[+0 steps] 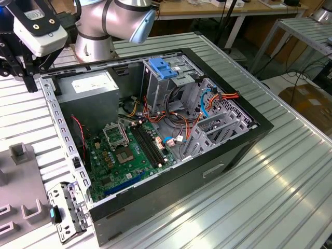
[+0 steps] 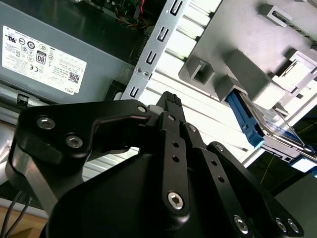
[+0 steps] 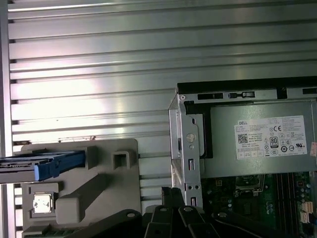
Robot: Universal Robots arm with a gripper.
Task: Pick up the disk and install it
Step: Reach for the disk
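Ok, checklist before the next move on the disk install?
1. Located the disk: ok, it sits in the grey fixture beside the case.
2. The gripper at the disk: not ok, apart from it, near the case corner.
3. Case open: ok, inside exposed.
4. Slot free in the drive cage: cannot tell, blue bracket lies on top.
5. Cables away from the cage: cannot tell, they run close beside it.

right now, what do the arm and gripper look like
The arm is silver-grey with a pale blue joint cap and a white box near its wrist. The gripper is matte black, built of linked bars with silver screw heads.
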